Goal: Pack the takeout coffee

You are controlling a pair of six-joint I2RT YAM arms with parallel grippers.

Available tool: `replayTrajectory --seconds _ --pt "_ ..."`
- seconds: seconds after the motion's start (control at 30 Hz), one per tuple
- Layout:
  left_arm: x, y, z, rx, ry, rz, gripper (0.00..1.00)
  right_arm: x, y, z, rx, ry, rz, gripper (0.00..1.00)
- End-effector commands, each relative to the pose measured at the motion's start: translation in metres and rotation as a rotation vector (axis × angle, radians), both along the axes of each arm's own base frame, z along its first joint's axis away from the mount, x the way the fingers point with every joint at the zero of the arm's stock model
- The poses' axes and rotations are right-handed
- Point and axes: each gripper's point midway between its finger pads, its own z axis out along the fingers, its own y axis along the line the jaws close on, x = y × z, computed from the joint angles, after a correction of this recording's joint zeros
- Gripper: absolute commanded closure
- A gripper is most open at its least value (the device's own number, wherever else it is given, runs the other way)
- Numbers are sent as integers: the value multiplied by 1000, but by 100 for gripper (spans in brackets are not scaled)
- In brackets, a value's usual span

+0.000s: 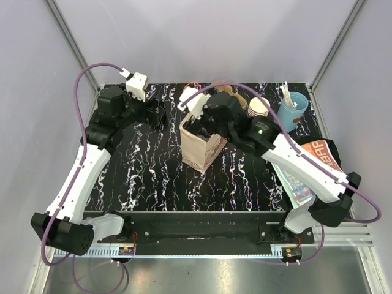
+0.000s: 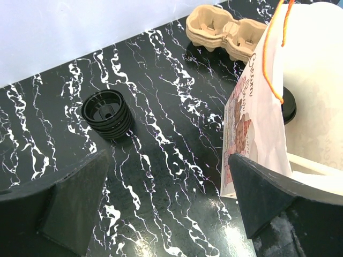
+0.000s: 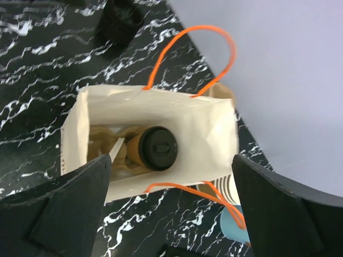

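Hovering over the open mouth of the bag [image 3: 214,134], the right gripper [image 3: 171,160] has its fingers spread wide and grips nothing. The coffee [image 3: 136,152] stands upright at the bottom of the bag with its lid [image 3: 159,148] on, seen from above.

Right wrist view: the coffee lies directly below the gripper, a little toward the finger [image 3: 69,203] at picture left. It is well apart from both fingers. Brown paper or card sits around the cup's base; cannot tell what it is. A pale strip [image 3: 117,147] leans beside the cup. Orange handles [image 3: 203,37] rise from the bag's two long sides.

Top view: the bag [image 1: 199,153] stands upright at mid-table [image 1: 153,177]. The right gripper [image 1: 199,125] is over its top edge, and the coffee is hidden under the gripper here.

The left gripper [image 2: 167,156] is also spread and empty, held over the table just left of the bag [image 2: 257,107]. The lid stack [image 2: 107,113] sits on the table beyond it. Pulp carriers [image 2: 225,32] lie at the far edge.

The cup stack [image 1: 258,108] and blue cup [image 1: 293,110] stand at back right, beyond the bag. A printed sheet [image 1: 306,171] lies under the right arm at the table's right edge.
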Motion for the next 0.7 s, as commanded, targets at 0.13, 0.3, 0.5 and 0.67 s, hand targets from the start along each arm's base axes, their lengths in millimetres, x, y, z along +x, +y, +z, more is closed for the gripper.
replayTrajectory --seconds 0.13,0.3,0.5,0.67 --pt "-10 13 61 -16 -185 33 1 14 -83 108 251 -192 -212 0" --pt "-18 26 88 -3 -267 87 1 24 -176 145 359 -365 -498 0" --pt "-30 44 123 34 -368 154 1 2 -238 160 386 -529 -636 0" --pt "-45 64 158 48 -448 234 1 -17 -269 170 405 -623 -702 0"
